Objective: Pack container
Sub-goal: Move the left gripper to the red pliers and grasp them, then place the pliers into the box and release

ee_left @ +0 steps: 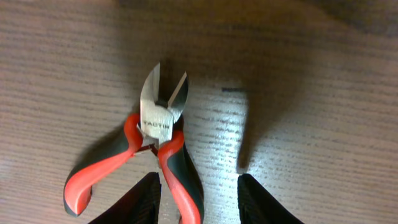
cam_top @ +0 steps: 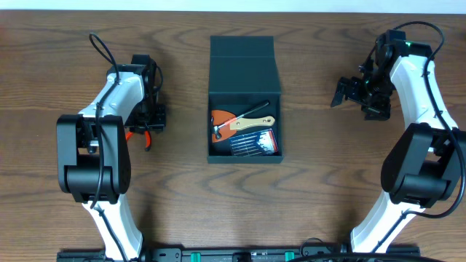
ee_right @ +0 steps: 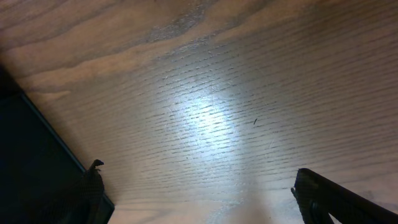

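The dark teal container (cam_top: 245, 158) stands open at the table's middle, its flap lid (cam_top: 242, 64) folded back. Inside lie a red-and-black-handled hammer (cam_top: 251, 124), an orange tool (cam_top: 222, 118) and a blue packet of drill bits (cam_top: 256, 143). Red-and-black side cutters (ee_left: 157, 124) lie on the table left of the container; in the overhead view (cam_top: 138, 134) only their handles show. My left gripper (ee_left: 199, 199) is closing just above them, with one handle between its fingers. My right gripper (ee_right: 199, 186) is open and empty over bare table right of the container, whose dark edge (ee_right: 31, 162) shows at left.
The wooden table (cam_top: 313, 175) carries nothing else. Both arm bases stand at the front edge, left (cam_top: 95, 167) and right (cam_top: 419, 175). The left arm (cam_top: 116, 91) hides most of the cutters from above.
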Controlling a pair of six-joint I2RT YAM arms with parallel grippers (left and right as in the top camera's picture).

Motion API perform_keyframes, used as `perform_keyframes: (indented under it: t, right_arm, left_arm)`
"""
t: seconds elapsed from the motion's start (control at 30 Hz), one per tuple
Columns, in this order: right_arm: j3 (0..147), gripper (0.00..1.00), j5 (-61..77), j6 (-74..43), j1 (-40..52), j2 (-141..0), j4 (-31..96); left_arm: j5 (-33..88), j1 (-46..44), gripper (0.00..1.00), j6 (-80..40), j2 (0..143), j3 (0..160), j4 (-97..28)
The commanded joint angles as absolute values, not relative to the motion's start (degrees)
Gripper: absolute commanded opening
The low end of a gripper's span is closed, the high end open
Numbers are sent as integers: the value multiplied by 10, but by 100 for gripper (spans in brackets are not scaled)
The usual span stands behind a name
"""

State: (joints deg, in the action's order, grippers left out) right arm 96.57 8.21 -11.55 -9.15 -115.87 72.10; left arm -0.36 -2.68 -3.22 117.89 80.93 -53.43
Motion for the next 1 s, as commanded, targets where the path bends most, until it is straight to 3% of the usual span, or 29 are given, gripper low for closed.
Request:
perform_keyframes:
  t: [0.0, 0.33, 0.47, 0.57, 0.97]
  right_arm:
    - [966, 99, 88, -120, -89, -1159, 720]
    - [966, 99, 88, -119, -89, -1159, 720]
    - [966, 99, 88, -119, -89, -1159, 720]
    - [966, 99, 88, -119, -89, -1159, 720]
    - [966, 99, 88, -120, -89, -1159, 720]
  left_arm:
    - [-4, -26, 38, -40, 1188, 807, -533]
    - [-4, -25, 36, -40, 1188, 777, -519]
    - [-4, -25, 26, -40, 1188, 770, -515]
    - [-4, -25, 6, -40, 1187, 770, -518]
    - [-4, -36, 6, 26, 1097, 854, -645]
